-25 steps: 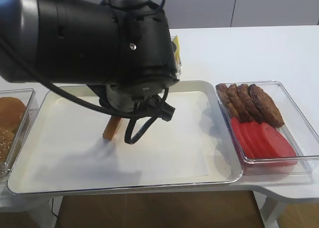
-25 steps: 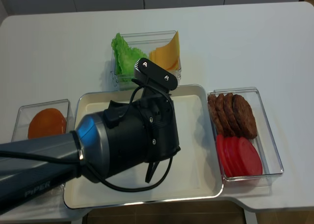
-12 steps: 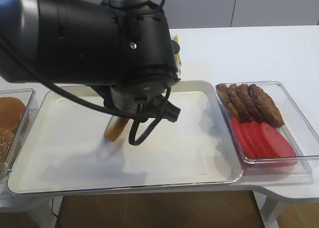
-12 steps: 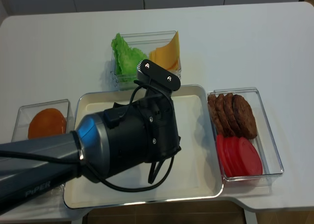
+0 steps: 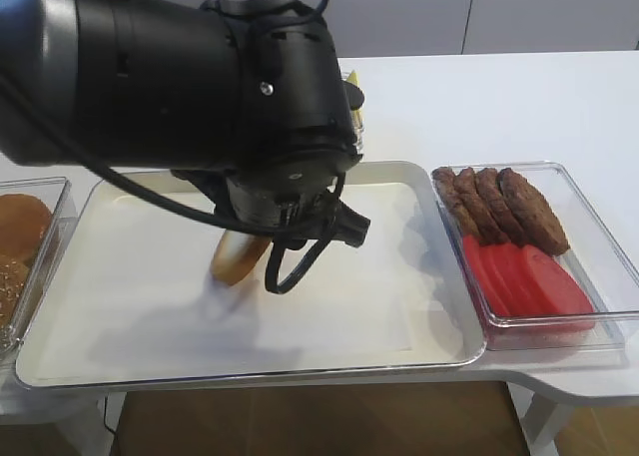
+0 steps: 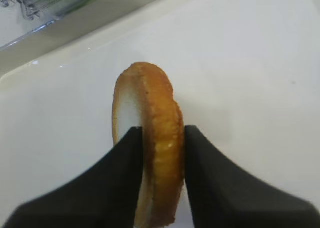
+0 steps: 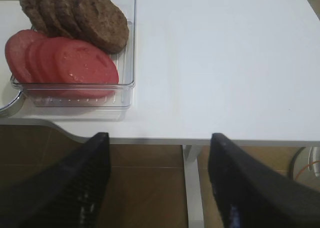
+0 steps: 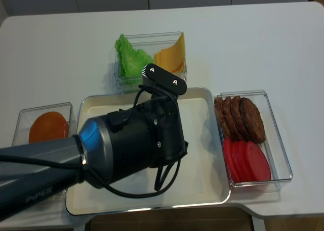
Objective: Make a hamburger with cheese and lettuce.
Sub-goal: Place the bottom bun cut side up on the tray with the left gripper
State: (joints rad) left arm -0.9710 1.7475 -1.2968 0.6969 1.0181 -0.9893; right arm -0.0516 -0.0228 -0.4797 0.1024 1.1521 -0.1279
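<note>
Standing on edge between the two black fingers [image 6: 120, 188] of the left end effector [image 6: 160, 180], the golden-brown round bun half of the hamburger [image 6: 150, 138] sits over the white rectangular tray [image 5: 130, 306], its pale cut face turned left in the left wrist view. Both fingers touch the bun, pinching it. The right end effector [image 7: 157, 183] is spread wide beyond the white counter [image 7: 225, 63] edge. Green ruffled lettuce [image 8: 129, 56] and yellow cheese slices [image 8: 172, 56] share a clear bin behind the tray; brown patties [image 8: 240, 117] and red tomato slices [image 8: 248, 160] lie at its right.
</note>
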